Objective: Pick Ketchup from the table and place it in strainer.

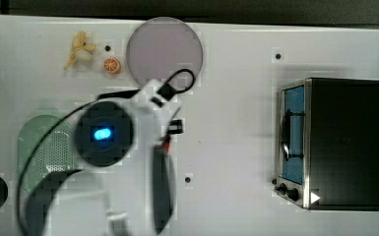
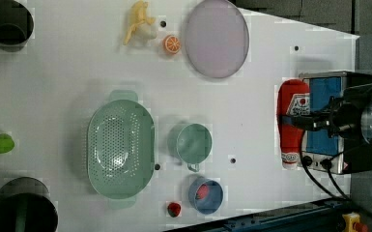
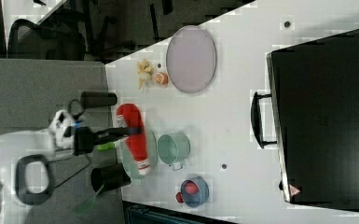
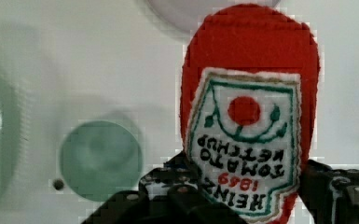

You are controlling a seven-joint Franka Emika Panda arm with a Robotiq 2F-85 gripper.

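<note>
The ketchup is a soft red bottle with a white Heinz label, held up off the table. My gripper is shut on it around the lower body, and the label shows between the two black fingers. In the right view the ketchup hangs in front of the strainer's rim. The strainer is a pale mint oval basket with a perforated bottom, standing empty toward the left view's left. In the top view my arm covers part of the strainer.
A small green cup stands beside the strainer. Also on the table are a blue bowl holding something red, a strawberry, a lilac plate, an orange slice and a banana. A toaster oven stands at the top view's right.
</note>
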